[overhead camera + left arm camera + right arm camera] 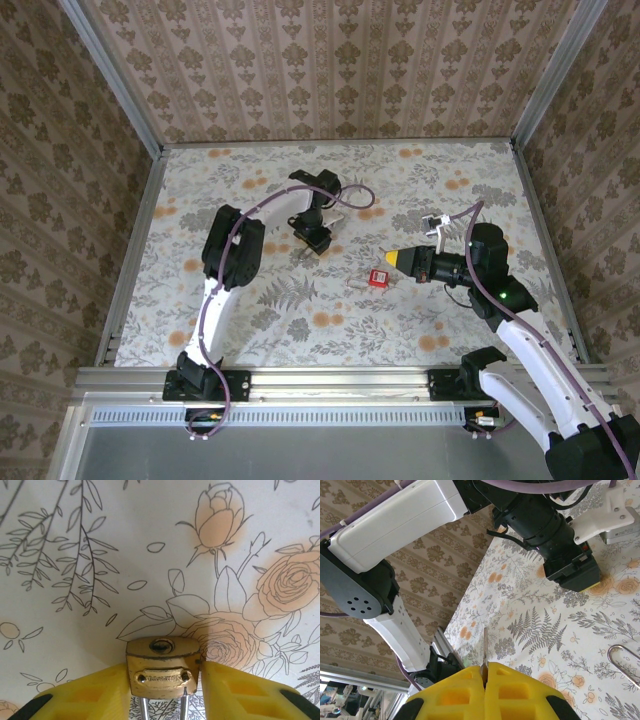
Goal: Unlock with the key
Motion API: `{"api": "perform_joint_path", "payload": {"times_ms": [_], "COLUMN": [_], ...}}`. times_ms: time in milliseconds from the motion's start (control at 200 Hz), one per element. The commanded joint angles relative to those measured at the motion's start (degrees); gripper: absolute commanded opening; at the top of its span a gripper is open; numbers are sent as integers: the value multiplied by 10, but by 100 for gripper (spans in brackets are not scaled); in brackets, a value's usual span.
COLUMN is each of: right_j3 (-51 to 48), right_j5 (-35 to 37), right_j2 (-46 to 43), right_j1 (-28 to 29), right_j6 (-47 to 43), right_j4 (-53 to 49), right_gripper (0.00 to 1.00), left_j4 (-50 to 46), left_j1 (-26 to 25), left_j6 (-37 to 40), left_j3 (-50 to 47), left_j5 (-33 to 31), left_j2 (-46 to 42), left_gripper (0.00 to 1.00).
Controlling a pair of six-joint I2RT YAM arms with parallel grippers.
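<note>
- Floral-print table, damask wallpaper walls on three sides, aluminium rail along the near edge with both arm bases on it.
- left gripper is out at mid-table, angled down at the cloth. A purple cable loops off its wrist.
- Left wrist view: left gripper jaws are part open, with yellow fingers either side of the brass padlock. One finger sits against each side of the body with no gap visible, so the padlock is gripped between the pads.
- Padlock orientation: the keyhole end faces the camera, with a stamped name plate just below it. Two silver shackle legs run off the bottom edge.
- right gripper sits right of centre, tip pointing left toward the left gripper and clearly apart from it.
- Right wrist view: right gripper fingers are pressed fully together, pinching the key. Its thin silver blade is seen edge-on, sticking straight out of the seam between the pads.
- red padlock shows just below-left of the right gripper's tip in the top view. Cannot tell whether it hangs or lies on the cloth.
- Small silver bit sits just left of the red padlock, too small to identify.
- silver wire loop is at the right edge of the right wrist view, over the cloth. Cannot tell what it joins.
</note>
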Motion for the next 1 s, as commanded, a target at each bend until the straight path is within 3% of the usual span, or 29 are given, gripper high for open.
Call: {"api": "perform_joint_path", "payload": {"times_ms": [0,165,585,995], "right_j3": [-2,-4,-5,-8], "right_j5": [4,4,5,6], "right_j2": [-7,-7,-12,-2], "right_j1": [1,0,0,1], "right_j6": [-1,-1,-2,-7], "right_j4": [6,7,2,0], "right_gripper": [1,1,1,1], "left_j4": [-17,-18,-22,84], "left_j1": [5,6,8,4], "left_j6": [-3,-6,-6,11], "left_j3": [17,20,17,-107], "left_j5": [2,0,-2,9], "left_j2": [13,16,18,-105], "left_gripper": [47,51,35,30]}}
